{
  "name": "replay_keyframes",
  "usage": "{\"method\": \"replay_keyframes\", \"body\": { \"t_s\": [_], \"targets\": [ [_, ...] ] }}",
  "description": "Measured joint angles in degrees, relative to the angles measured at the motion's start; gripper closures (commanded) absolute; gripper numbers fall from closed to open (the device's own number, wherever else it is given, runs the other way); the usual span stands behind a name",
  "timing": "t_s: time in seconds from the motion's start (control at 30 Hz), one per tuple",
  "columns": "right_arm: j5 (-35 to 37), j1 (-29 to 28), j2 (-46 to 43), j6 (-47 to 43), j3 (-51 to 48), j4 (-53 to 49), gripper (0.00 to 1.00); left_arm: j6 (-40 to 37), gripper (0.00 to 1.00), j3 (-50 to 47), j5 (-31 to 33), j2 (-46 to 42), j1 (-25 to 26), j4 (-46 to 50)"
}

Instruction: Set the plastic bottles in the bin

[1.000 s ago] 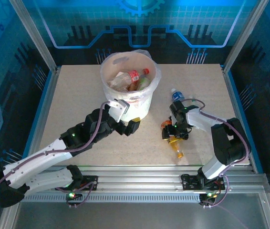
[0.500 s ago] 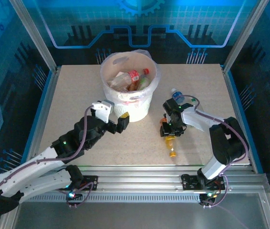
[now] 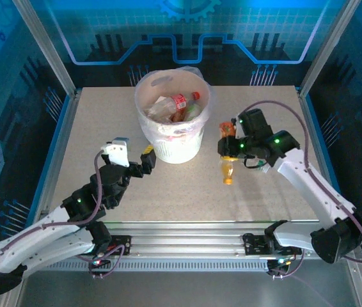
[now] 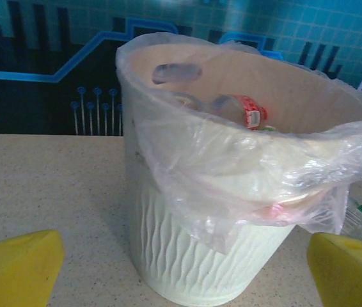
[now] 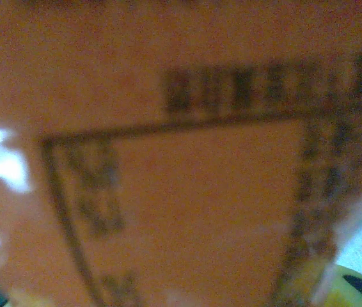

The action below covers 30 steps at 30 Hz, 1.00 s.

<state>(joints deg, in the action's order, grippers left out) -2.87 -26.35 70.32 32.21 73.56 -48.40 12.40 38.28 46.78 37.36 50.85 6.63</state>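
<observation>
From above, the right gripper (image 3: 227, 146) is clamped around an orange bottle (image 3: 226, 167), just to the right of the bin (image 3: 176, 148) and apart from it. The bottle seems to be off the table (image 3: 91, 121), though the height is hard to judge. Its long axis runs roughly from the far side to the near side of the picture, and it may simply be hanging down, with the cap end lowest in the frame and pointing toward the arm bases. The left gripper (image 3: 132, 157) sits near the bin's left side, jaws wide and empty. A red-labelled bottle (image 3: 180, 102) lies among others inside the bin. On the left wrist camera, the bin stands straight ahead with the two yellow fingertips (image 4: 15, 265) spread far apart at the bottom corners, holding nothing. The red-labelled bottle (image 4: 242, 110) rests against the inner wall. On the right wrist camera, the orange bottle (image 5: 181, 160) sits right against the lens, its print too blurred to read, which fits a firm hold. The step in hand looks like the carry. Next, the right arm would need to move the bottle left, over the rim, and only then let go.
</observation>
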Motion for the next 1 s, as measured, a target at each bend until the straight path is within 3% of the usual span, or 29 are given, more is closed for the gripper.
{"method": "replay_keyframes", "body": {
  "t_s": [0.23, 0.53, 1.0],
  "targets": [
    [-5.84, 0.0, 1.46, 1.7, 14.14, 2.71, 0.69, 4.55, 0.01, -1.18, 2.78, -0.48, -0.07, 3.52],
    [-10.21, -0.42, 13.11, 9.33, 29.7, 11.89, 0.68, 10.29, 0.01, -2.19, 3.58, -0.48, -0.11, 6.73],
    [2.27, -6.1, 35.71, 18.12, 48.78, 16.96, 0.68, 13.2, 0.01, -2.19, 1.33, -0.46, -0.11, 8.63]
  ]
}}
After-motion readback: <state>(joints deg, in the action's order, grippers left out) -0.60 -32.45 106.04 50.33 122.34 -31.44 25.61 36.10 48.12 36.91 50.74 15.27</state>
